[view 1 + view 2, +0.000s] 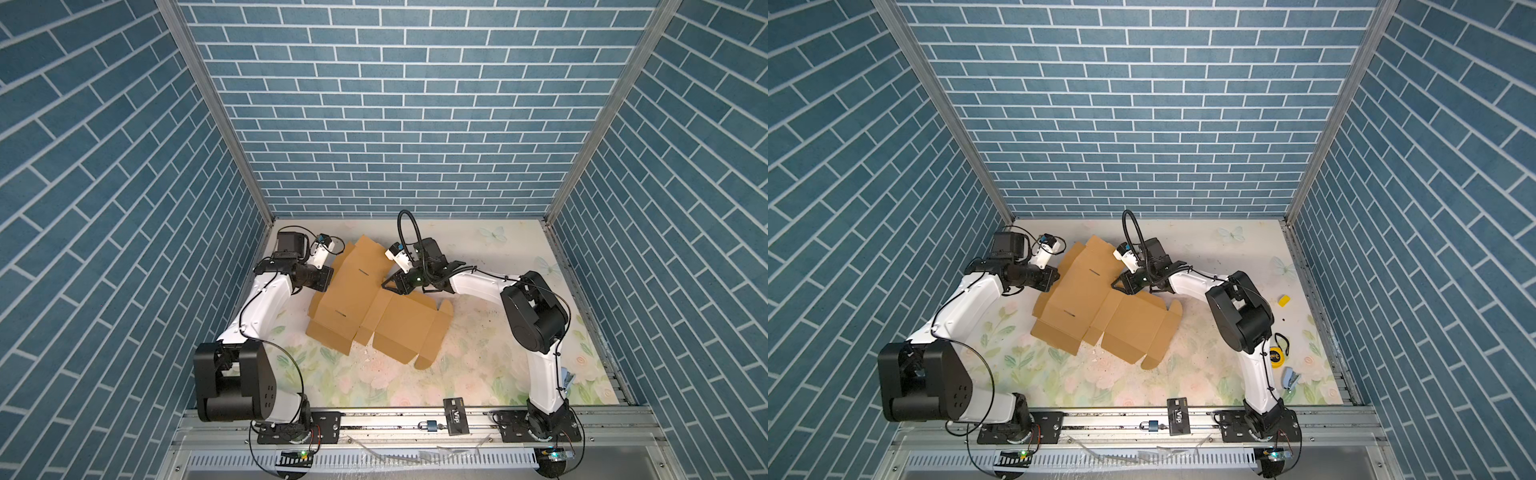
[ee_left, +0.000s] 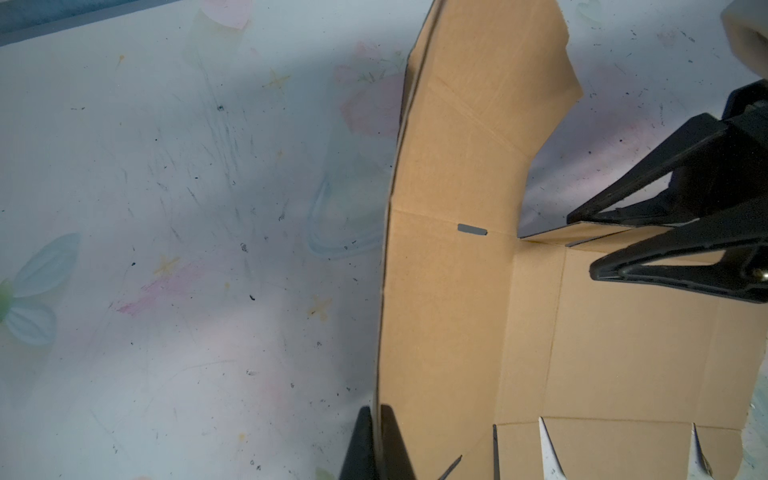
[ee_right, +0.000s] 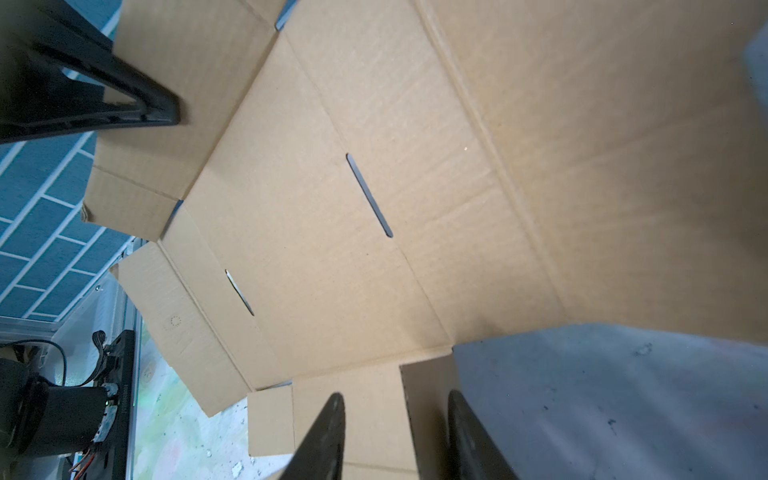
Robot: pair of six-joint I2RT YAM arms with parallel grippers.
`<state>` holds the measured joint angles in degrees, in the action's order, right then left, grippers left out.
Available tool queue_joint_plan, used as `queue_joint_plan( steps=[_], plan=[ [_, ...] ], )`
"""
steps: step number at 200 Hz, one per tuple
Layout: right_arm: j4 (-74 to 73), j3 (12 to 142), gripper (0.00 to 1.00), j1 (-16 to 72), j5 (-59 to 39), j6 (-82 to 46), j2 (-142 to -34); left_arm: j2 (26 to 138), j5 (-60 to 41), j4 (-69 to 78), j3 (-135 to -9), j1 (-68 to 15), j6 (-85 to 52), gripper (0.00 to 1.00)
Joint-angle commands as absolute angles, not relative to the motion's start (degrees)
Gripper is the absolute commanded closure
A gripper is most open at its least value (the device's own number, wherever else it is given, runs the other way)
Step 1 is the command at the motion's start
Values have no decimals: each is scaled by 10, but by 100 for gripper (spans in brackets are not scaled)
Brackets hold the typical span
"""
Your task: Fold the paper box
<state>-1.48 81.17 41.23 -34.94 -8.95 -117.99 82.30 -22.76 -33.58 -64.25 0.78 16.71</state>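
The paper box [image 1: 353, 299] [image 1: 1079, 303] is a tan die-cut cardboard sheet lying on the floral table, its left part lifted and bent. My left gripper [image 1: 330, 276] [image 1: 1054, 276] is shut on the sheet's left edge. In the left wrist view its tips [image 2: 376, 415] pinch the thin cardboard [image 2: 457, 291]. My right gripper [image 1: 384, 284] [image 1: 1113, 284] is part shut at the sheet's far right notch. In the right wrist view the jaws [image 3: 395, 397] straddle a raised flap edge with a gap on either side, above the slotted panel [image 3: 415, 124]. The left wrist view also shows the right gripper [image 2: 582, 243].
A black VIP card [image 1: 456, 417] and a padlock [image 1: 428, 424] lie on the front rail. A yellow piece [image 1: 1283, 300], a tape measure [image 1: 1276, 356] and a light blue stapler [image 1: 1291, 379] lie at the right. Blue brick walls enclose the floral table [image 1: 478, 332] on three sides.
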Motion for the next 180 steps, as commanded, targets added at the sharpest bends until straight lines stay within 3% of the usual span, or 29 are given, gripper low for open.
queue_joint_plan(
  steps=[1,57,96,180],
  plan=[
    [-10,812,59,422,-363,-83,-1170,827,-232,-332,-647,4,160,97],
    [97,863,59,426,-318,-19,-1173,828,-229,-330,-646,4,163,97],
    [249,954,59,427,-309,25,-1207,825,-235,-334,-647,3,162,97],
    [242,947,58,426,-302,13,-1199,825,-231,-321,-637,4,159,96]
  ],
)
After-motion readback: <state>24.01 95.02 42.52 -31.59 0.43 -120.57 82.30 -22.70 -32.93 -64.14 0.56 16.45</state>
